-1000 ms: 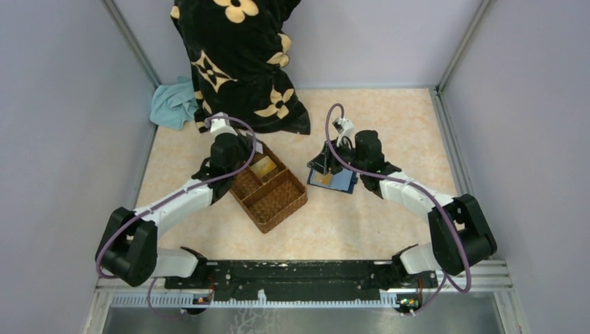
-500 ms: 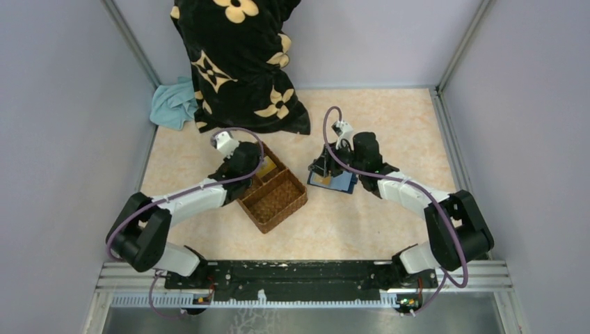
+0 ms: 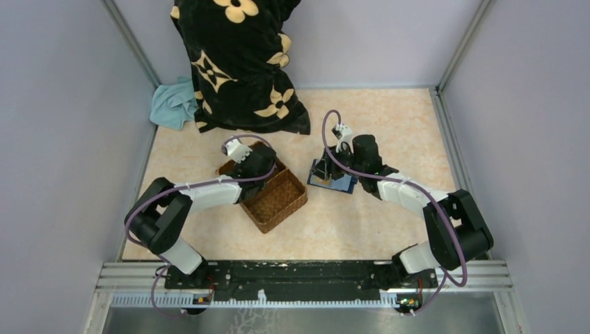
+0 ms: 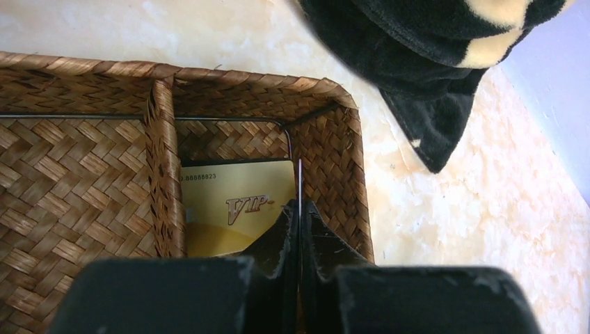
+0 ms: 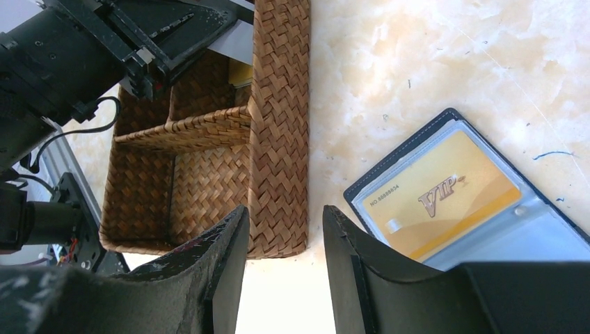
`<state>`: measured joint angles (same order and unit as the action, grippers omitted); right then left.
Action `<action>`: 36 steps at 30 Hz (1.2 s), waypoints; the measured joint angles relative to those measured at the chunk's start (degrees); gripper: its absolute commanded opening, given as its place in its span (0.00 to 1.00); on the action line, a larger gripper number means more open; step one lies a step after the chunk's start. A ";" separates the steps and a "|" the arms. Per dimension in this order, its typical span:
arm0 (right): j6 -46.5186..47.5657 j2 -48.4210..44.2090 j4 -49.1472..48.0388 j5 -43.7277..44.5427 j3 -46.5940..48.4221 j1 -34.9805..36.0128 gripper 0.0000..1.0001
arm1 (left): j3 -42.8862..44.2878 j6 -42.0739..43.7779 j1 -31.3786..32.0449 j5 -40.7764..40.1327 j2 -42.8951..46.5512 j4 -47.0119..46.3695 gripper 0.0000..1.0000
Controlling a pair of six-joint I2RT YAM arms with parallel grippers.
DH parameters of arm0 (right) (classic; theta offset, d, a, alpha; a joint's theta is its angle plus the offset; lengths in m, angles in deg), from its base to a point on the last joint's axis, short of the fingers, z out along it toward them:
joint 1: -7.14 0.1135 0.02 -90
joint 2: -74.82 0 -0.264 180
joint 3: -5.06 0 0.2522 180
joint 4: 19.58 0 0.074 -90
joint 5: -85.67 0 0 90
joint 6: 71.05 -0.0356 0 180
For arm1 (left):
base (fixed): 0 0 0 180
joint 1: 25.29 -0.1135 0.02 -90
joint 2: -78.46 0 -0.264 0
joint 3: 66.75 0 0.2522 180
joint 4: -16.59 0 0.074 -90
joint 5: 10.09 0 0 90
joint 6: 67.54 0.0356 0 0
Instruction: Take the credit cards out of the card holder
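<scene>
The card holder (image 5: 369, 182) lies open on the table right of the basket, a gold credit card (image 5: 445, 195) still under its clear sleeve. My right gripper (image 5: 285, 212) hangs open just above the table, between the basket wall and the holder's corner, holding nothing. In the top view it hovers at the card holder (image 3: 334, 184). My left gripper (image 4: 299, 209) is shut on a thin credit card (image 4: 300, 182) seen edge-on, over the far right compartment of the wicker basket (image 4: 83, 195). Another gold credit card (image 4: 229, 209) lies flat in that compartment.
The three-compartment basket (image 3: 278, 202) sits mid-table between the arms. A black blanket with cream flowers (image 3: 236, 62) and a teal cloth (image 3: 172, 104) lie at the back left. Grey walls close in both sides.
My left arm has swung right, carrying its wrist from the basket's left side to over the far compartment. The right gripper has edged slightly lower.
</scene>
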<state>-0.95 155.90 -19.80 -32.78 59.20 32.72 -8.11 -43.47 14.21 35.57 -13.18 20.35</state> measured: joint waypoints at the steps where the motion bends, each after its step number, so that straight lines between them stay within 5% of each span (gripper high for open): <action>1: 0.07 0.00 0.00 0.04 0.00 0.00 0.43 | 0.00 -0.09 0.00 -0.37 -0.15 -0.24 0.14; 7: 0.35 0.42 -0.04 0.22 -0.50 0.00 0.43 | 0.61 2.51 0.17 -2.08 -1.60 -1.62 0.61; 12: 0.37 0.74 0.09 0.31 -0.66 0.00 0.43 | 1.62 4.72 0.68 -2.97 -1.11 -1.18 0.81; 25: 0.33 0.85 -0.07 0.31 -0.66 0.00 0.43 | 1.42 13.81 1.57 -6.19 7.54 0.66 1.00; 31: 0.22 1.18 -0.07 0.83 -0.66 0.00 0.37 | 1.42 18.71 1.92 -7.08 9.40 1.05 0.92; 33: -0.26 1.25 0.04 2.10 -0.66 -0.02 0.05 | 1.27 20.35 1.92 -6.64 9.49 0.96 0.74; 34: -0.37 1.31 0.11 2.80 -0.66 -0.09 0.00 | 1.01 20.92 1.92 -6.14 9.53 0.92 0.64; 36: -1.64 1.84 0.39 4.00 -0.63 -0.46 0.00 | -0.13 21.27 2.10 -4.59 9.86 0.94 0.26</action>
<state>-2.59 157.74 -19.41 -28.78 58.57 32.27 -8.24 -22.21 16.31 30.98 -3.32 21.29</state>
